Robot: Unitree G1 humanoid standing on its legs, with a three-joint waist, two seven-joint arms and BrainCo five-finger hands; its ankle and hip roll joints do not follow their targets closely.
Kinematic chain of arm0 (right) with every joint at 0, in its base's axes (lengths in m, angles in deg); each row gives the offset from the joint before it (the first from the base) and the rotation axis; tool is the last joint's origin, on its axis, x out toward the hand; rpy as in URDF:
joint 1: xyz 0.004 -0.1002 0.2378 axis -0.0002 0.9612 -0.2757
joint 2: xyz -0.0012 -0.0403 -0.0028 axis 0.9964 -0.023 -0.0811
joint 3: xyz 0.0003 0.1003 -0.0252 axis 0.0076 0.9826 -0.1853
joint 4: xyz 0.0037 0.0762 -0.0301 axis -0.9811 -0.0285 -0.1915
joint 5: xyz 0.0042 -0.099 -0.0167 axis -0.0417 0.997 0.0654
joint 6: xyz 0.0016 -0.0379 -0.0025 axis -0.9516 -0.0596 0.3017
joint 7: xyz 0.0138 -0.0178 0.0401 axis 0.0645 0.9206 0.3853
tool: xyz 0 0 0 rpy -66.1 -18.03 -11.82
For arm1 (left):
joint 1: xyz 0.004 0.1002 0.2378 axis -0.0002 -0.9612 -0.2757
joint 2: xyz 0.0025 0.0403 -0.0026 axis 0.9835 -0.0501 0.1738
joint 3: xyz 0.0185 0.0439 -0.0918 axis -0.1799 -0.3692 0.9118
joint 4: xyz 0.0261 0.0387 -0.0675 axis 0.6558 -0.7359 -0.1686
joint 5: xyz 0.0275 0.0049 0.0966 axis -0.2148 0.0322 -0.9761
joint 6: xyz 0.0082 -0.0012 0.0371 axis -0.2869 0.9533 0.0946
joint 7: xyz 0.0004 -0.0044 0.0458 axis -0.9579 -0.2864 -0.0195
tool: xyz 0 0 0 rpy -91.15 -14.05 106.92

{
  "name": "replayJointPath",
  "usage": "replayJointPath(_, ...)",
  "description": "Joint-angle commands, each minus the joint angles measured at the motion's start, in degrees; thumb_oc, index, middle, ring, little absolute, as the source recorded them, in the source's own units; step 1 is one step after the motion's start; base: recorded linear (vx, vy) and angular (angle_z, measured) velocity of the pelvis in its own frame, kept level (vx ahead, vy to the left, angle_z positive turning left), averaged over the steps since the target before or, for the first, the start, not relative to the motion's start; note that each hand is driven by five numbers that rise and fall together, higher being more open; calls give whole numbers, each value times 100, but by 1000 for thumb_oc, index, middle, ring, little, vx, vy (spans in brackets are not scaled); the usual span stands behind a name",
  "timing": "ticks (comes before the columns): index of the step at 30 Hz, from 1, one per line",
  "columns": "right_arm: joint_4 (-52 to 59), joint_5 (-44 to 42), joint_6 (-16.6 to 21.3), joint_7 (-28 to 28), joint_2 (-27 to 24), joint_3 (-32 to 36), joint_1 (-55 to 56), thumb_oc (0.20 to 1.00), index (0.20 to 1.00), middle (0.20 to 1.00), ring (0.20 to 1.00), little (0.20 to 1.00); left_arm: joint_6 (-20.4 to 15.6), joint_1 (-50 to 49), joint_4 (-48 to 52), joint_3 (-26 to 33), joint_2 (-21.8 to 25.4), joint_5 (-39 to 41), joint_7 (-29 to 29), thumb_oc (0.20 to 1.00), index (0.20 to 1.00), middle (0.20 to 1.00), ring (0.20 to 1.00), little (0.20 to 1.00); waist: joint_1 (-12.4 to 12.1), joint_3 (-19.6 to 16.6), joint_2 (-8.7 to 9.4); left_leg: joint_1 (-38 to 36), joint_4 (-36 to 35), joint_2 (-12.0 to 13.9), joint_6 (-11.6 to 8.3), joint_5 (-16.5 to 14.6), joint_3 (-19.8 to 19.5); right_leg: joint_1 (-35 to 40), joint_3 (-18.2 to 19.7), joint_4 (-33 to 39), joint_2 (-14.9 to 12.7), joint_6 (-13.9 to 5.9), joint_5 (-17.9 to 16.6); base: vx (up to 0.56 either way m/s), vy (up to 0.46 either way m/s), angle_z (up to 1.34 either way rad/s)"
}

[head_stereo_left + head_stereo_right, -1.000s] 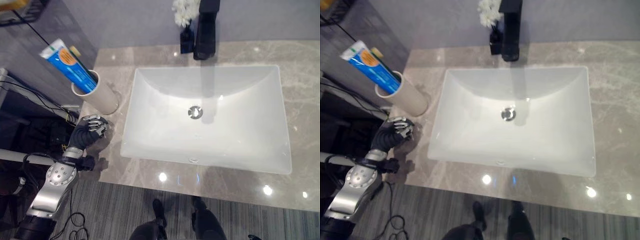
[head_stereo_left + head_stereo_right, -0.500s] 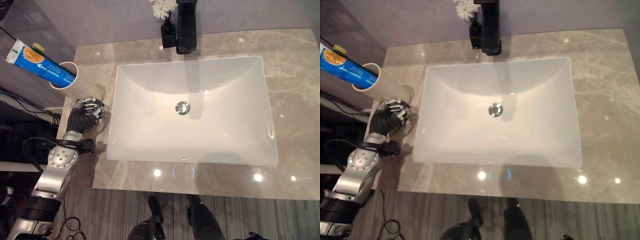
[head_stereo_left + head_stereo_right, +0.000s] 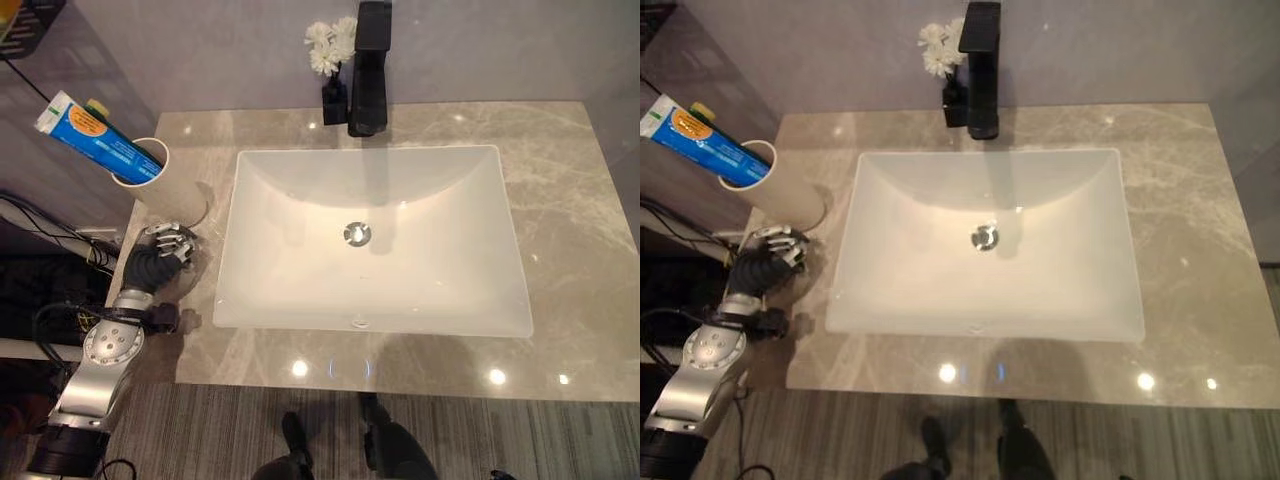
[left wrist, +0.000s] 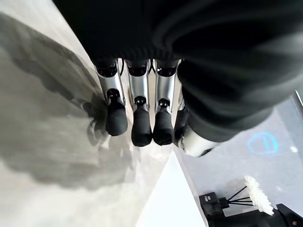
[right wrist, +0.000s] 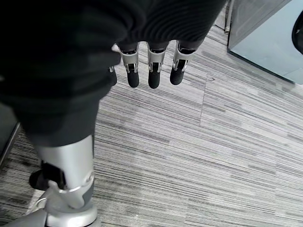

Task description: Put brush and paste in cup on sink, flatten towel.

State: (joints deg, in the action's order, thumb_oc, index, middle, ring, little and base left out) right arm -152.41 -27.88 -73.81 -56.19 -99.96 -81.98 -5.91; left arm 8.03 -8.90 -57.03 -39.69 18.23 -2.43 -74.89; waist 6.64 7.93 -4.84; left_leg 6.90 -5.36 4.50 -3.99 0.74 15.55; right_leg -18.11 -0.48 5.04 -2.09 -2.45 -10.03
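Observation:
A white cup [image 3: 172, 192] stands at the counter's left end. It holds a blue toothpaste tube [image 3: 92, 133] and a toothbrush [image 3: 98, 106] whose pale tip sticks out behind the tube. My left hand [image 3: 160, 256] hovers just above the counter just in front of the cup, by the sink's left rim. Its fingers [image 4: 142, 128] are relaxed and hold nothing. My right hand [image 5: 152, 72] hangs over the striped floor, fingers straight and empty.
The white rectangular sink [image 3: 290, 190] takes up the middle of the marble counter [image 3: 575, 200]. A black faucet [image 3: 368, 66] and a small black vase of white flowers [image 3: 331, 47] stand behind it. Bare counter lies to the sink's right.
The whole picture has shifted, so the camera moved. My left hand stays in front of the cup, and the tube and brush stay in it.

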Motion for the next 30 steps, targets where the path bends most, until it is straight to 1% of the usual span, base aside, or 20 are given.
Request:
replayJointPath(1,-161,-106,-82,-42,-19,-50,127,1000,1000,1000,1000,1000,-52,232,-340,197,108,157,139,200,200,200,200,200,0,72,-29,-66,36,590,-501,331,-417,-16,82,-347,-440,-524,238,0,0,0)
replayJointPath(6,-163,-76,-92,-50,-24,-75,153,1000,1000,1000,1000,1000,-51,459,-591,199,134,101,264,200,200,200,200,200,38,70,-18,-61,36,595,-511,323,-393,-40,99,-337,-429,-519,231,0,0,0)
replayJointPath(8,-174,-53,-104,-50,-42,-115,139,1000,1000,1000,1000,1000,-47,710,-780,87,110,116,321,200,200,200,200,200,75,66,-9,-64,36,597,-514,321,-371,-62,115,-342,-425,-520,227,1,3,-3)
replayJointPath(13,-151,-75,-96,-60,-61,-128,114,1000,1000,1000,1000,1000,-62,969,-1066,-36,53,183,378,200,200,200,200,200,129,51,3,-68,36,621,-533,326,-342,-89,149,-347,-403,-508,220,0,0,0)
replayJointPath(21,-179,-73,-102,-52,-84,-120,141,1000,1000,1000,1000,1000,-39,1292,-1756,12,59,112,620,200,200,200,200,200,223,-39,64,-105,36,639,-538,292,-238,-147,277,-295,-353,-513,189,9,1,-7)
replayJointPath(27,-158,-93,-89,-54,-83,-166,127,1000,1000,1000,1000,1000,-31,1597,-2047,-93,182,13,689,200,200,200,200,200,253,-57,92,-101,36,655,-562,286,-247,-158,261,-298,-339,-508,204,5,-4,-3)
replayJointPath(30,-141,-110,-79,-66,-82,-182,106,1000,1000,1000,1000,1000,-44,1588,-2077,-66,163,70,735,200,200,200,200,200,249,-55,105,-93,36,654,-565,287,-245,-168,257,-298,-326,-505,198,0,0,0)
